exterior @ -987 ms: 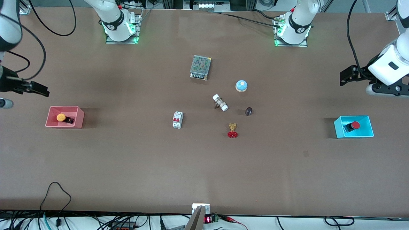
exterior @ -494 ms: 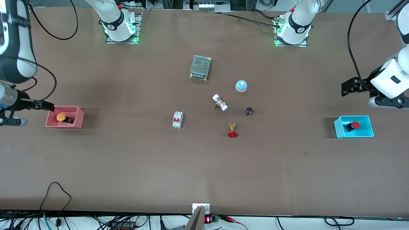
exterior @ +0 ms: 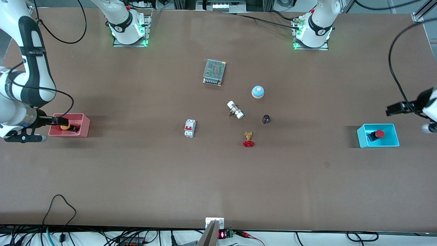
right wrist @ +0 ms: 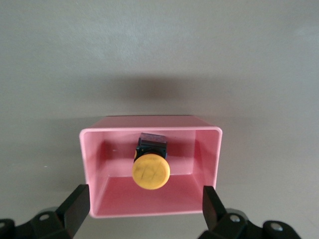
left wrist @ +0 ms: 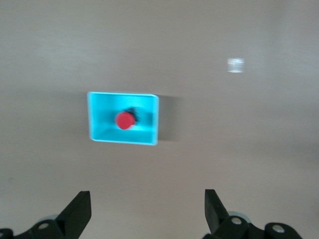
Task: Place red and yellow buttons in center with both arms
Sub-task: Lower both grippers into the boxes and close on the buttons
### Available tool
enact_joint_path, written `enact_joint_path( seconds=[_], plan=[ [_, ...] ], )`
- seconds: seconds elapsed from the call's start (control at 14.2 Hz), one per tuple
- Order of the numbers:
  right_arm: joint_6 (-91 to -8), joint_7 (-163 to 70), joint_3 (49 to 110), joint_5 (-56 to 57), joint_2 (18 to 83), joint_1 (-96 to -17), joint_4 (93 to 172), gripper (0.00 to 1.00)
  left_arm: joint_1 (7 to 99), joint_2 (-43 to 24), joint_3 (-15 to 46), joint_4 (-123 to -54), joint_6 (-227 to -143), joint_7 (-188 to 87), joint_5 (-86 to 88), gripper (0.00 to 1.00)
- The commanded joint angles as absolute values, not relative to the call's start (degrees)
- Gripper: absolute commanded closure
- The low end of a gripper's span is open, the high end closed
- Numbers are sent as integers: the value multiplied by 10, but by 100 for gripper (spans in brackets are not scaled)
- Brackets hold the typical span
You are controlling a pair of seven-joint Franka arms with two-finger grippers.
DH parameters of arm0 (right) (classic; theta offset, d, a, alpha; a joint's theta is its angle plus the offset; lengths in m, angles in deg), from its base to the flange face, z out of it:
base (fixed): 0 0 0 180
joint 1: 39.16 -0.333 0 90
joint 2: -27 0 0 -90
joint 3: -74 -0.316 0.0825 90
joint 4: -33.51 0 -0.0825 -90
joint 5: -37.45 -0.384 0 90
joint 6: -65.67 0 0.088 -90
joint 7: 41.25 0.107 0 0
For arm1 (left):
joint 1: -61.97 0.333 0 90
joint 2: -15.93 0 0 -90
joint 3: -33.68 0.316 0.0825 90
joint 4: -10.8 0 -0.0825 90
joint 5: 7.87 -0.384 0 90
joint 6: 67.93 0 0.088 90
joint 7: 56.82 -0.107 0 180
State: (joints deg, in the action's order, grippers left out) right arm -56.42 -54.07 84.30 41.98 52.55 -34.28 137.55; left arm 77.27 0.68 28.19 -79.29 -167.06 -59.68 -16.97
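The yellow button [exterior: 65,127] lies in a pink bin [exterior: 85,129] at the right arm's end of the table. My right gripper [exterior: 60,120] hangs open just over this bin. In the right wrist view the yellow cap [right wrist: 151,172] sits between the open fingers [right wrist: 77,204], inside the pink bin [right wrist: 209,159], untouched. The red button [exterior: 379,134] lies in a blue bin [exterior: 379,144] at the left arm's end. My left gripper [exterior: 393,109] is open, up in the air beside that bin. The left wrist view shows the red button [left wrist: 124,120] in the blue bin [left wrist: 97,122].
Around the table's middle lie a metal power supply [exterior: 214,71], a blue-domed bell [exterior: 258,91], a white-capped fitting [exterior: 235,109], a small dark cylinder [exterior: 266,119], a white breaker [exterior: 189,128] and a brass valve with red handwheel [exterior: 249,139].
My right gripper has come down from high over the table to over the pink bin. My left gripper has swung outward and lower, toward the blue bin. The buttons have not moved.
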Motion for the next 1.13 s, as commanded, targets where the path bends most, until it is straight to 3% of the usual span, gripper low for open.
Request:
enact_joint_path(
  seconds=[0.0,0.42,0.78,1.06],
  plan=[
    [-574,-550,839,425,543,-336,1375,0,797,-47,279,-778,-1691,-616,-200,0],
    [-589,-550,839,425,564,-331,1371,0,841,-146,279,-789,-1830,-711,-199,0],
    [-589,-550,838,425,575,-330,1371,0,865,-168,279,-845,-1922,-713,-199,0],
    [-589,-550,838,425,583,-329,1370,1,867,-168,279,-887,-1961,-713,-199,9]
  ],
)
